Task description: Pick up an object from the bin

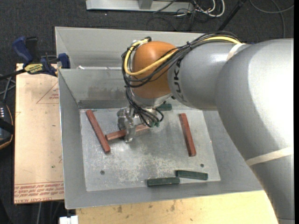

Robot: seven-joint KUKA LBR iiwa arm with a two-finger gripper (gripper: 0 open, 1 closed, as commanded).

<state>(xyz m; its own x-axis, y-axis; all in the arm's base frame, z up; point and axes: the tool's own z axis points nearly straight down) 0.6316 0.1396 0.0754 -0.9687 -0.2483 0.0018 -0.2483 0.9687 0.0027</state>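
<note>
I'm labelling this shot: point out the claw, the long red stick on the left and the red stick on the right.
claw (129, 134), camera view, its tip.
left red stick (97, 130), camera view, its middle.
right red stick (187, 135), camera view, its middle.

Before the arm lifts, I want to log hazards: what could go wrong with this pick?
1. The gripper is down at the short reddish-brown stick, whose left end appears to touch the long reddish-brown stick; lifting may drag or nudge that one.
2. The short stick lies flat on the bin floor, so a shallow grip could slip.
</note>
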